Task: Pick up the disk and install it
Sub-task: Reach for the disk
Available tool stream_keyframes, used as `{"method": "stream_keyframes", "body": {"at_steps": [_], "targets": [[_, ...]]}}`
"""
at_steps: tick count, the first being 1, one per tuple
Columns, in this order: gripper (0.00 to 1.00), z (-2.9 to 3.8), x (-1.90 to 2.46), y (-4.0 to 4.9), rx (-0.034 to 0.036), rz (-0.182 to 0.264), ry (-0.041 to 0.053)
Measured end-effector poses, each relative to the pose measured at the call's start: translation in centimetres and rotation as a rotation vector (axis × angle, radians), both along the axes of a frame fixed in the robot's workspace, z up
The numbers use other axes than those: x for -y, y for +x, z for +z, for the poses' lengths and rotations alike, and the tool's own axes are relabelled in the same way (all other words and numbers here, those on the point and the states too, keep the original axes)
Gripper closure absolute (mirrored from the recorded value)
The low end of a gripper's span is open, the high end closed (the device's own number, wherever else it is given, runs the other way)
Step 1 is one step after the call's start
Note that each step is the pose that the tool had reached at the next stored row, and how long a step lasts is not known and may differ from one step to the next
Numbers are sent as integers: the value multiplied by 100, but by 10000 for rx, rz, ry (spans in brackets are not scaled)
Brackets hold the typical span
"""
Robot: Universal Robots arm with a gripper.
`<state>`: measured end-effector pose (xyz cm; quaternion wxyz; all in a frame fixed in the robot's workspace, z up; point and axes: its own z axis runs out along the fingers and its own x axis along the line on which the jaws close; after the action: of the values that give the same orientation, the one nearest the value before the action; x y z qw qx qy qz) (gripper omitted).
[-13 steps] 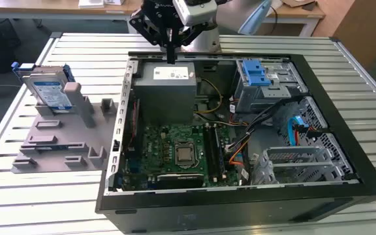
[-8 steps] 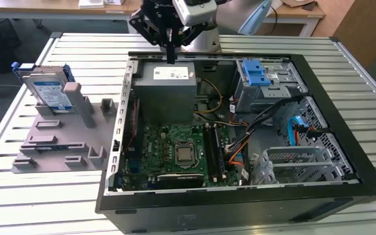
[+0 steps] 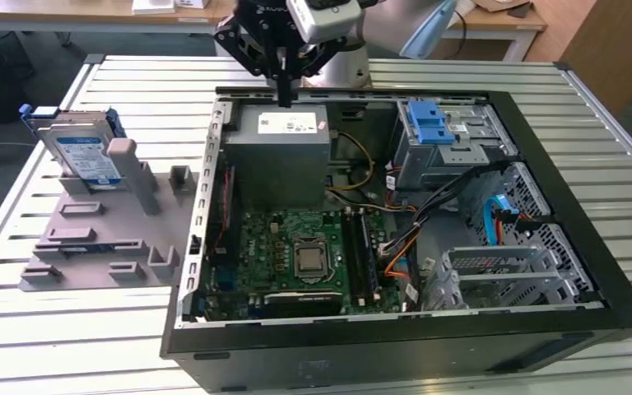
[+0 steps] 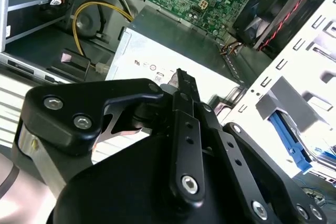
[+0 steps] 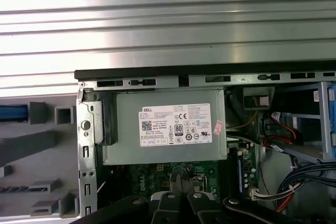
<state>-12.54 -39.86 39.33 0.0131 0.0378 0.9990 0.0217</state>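
- My gripper point(image 3: 285, 97) hangs just above the power-supply box point(image 3: 281, 156), over the box's far edge in the exterior view.
- I see its two black fingers pressed together with no gap between them, and nothing is held in them. In the second wrist view they read as one thin black bar point(image 4: 181, 77) against the box's pale top.
- In the first wrist view the fingertips point(image 5: 181, 179) point at the green board just beside the power-supply box point(image 5: 168, 124), whose white sticker faces the camera.
- The disk point(image 3: 83, 155) is well apart from the power-supply box, off to the exterior view's left and outside the computer case point(image 3: 579, 271).
- It stands on edge in the grey fixture point(image 3: 96, 239), label showing, blue frame along its top edge, with a grey post just in front of it.
- The fixture lies on the slatted metal table point(image 3: 141, 82), on the far side of the case wall from the power-supply box.
- The motherboard point(image 3: 294, 255) sits directly next to the power-supply box, on the near side in the exterior view.
- The blue-latched drive cage point(image 3: 437, 136) stands to the exterior view's right of the power-supply box, with a bundle of yellow and black cables between them.
- Nothing touches the disk; my gripper is over the box, not over the fixture.
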Motion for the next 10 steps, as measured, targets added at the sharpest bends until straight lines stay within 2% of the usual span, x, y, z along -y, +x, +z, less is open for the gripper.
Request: {"method": "stream_keyframes", "body": {"at_steps": [6,10], "targets": [[89,0,-48,-59,-1,-1,-1],[89,-1,-61,-97,0,-1,0]]}}
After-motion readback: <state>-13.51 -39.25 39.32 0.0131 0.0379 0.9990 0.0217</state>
